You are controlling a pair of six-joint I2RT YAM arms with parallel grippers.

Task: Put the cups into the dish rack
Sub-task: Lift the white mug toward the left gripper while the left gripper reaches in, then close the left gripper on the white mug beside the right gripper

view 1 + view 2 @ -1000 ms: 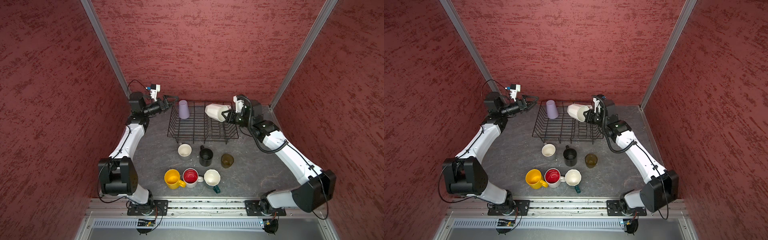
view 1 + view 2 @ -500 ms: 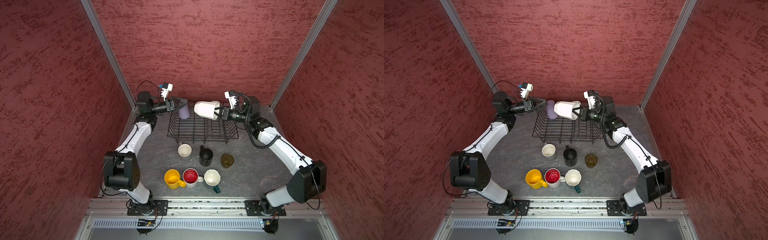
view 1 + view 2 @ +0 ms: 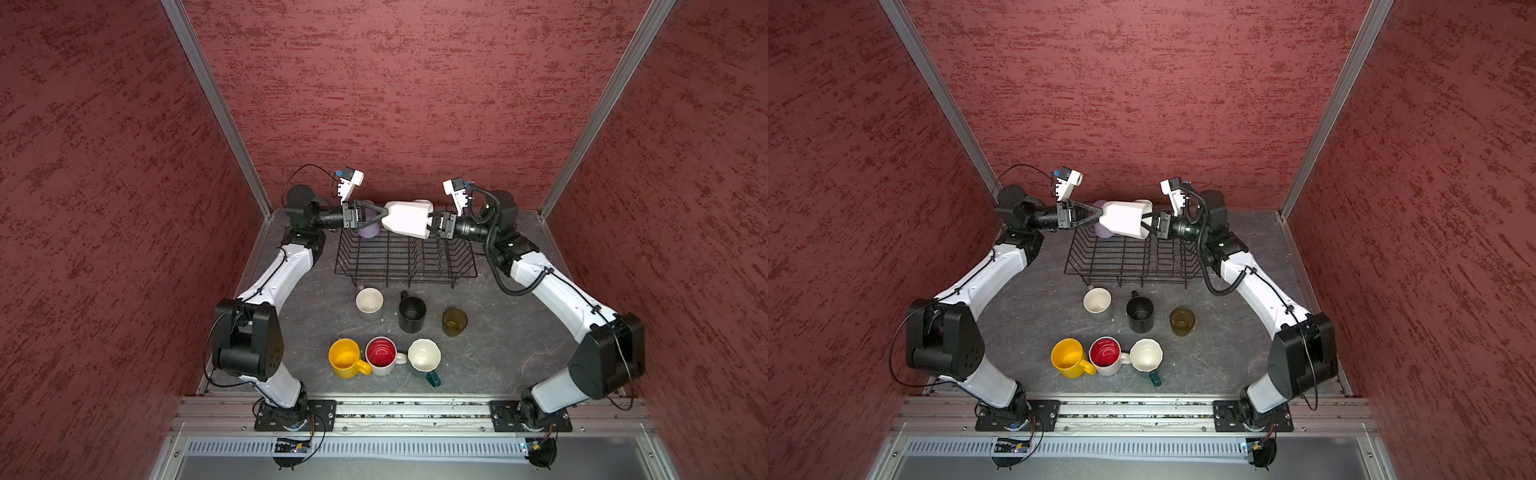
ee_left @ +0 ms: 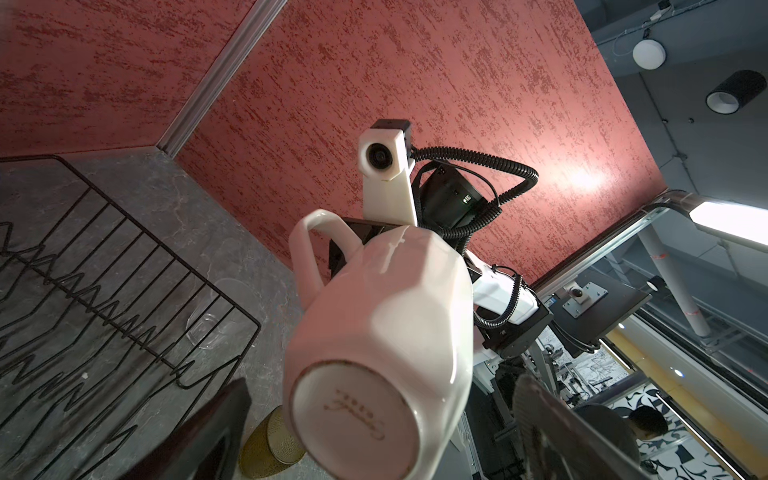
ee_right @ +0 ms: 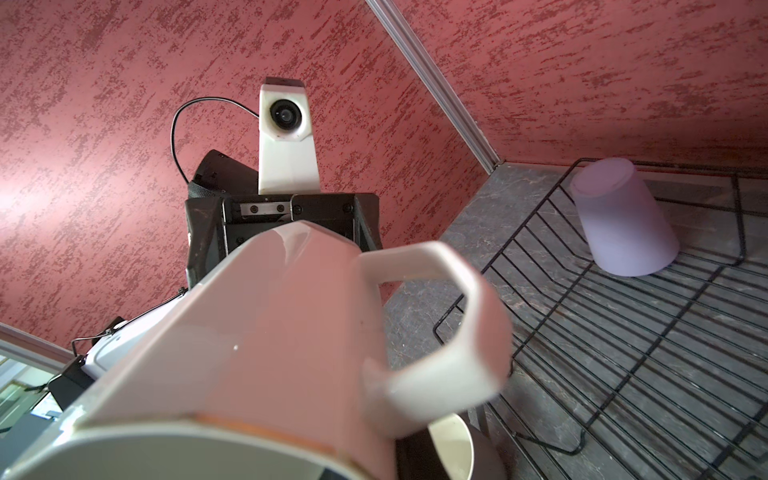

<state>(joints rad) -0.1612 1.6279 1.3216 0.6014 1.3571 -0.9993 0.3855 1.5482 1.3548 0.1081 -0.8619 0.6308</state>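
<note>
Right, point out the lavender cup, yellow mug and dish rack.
lavender cup (image 5: 623, 224): right wrist view, side wall.
yellow mug (image 3: 344, 357): in a top view, inside.
dish rack (image 3: 405, 266): in a top view, front wall.

We log the faceted mug (image 3: 405, 219) as glossy white, with gold script on its base. The tumbler (image 5: 623, 224) is lavender, the dish rack (image 3: 405, 266) black wire, the tabletop (image 3: 498, 340) dark grey and marbled. We also note a yellow mug (image 3: 345, 357), red-lined white mug (image 3: 380, 352), black mug (image 3: 412, 312) and amber glass (image 3: 454, 321). The walls (image 3: 395, 83) are red, mottled darker.

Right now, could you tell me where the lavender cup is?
The lavender cup sits upside down in the dish rack, at its back-left corner, beneath the left gripper and the white faceted mug in both top views.
</note>
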